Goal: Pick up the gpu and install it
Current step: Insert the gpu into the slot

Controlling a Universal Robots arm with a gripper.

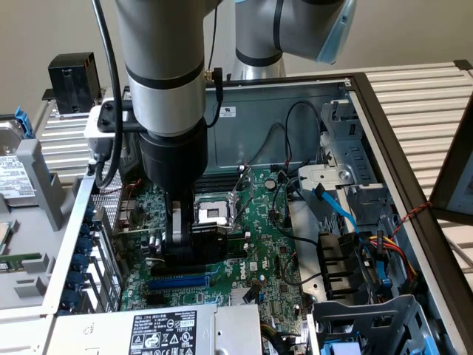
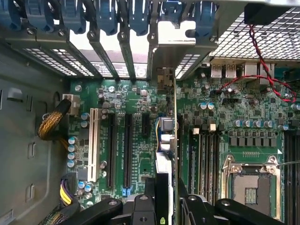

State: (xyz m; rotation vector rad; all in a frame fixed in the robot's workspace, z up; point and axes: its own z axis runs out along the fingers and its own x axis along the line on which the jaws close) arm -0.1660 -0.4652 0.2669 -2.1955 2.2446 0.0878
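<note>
The gripper (image 1: pixel 194 250) grasps the gpu (image 1: pixel 211 240) edge-down over the motherboard (image 1: pixel 275 238), at six o'clock of the CPU socket (image 1: pixel 215 213) in the exterior view; the card is probably light, stiff and fragile, best pinched across its shroud.

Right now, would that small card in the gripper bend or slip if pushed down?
Probably stiff: the gpu stands straight, edge-on, in the gripper. Likely light: it is far smaller than the motherboard. Possibly fragile: small bare parts show along its edge.
</note>
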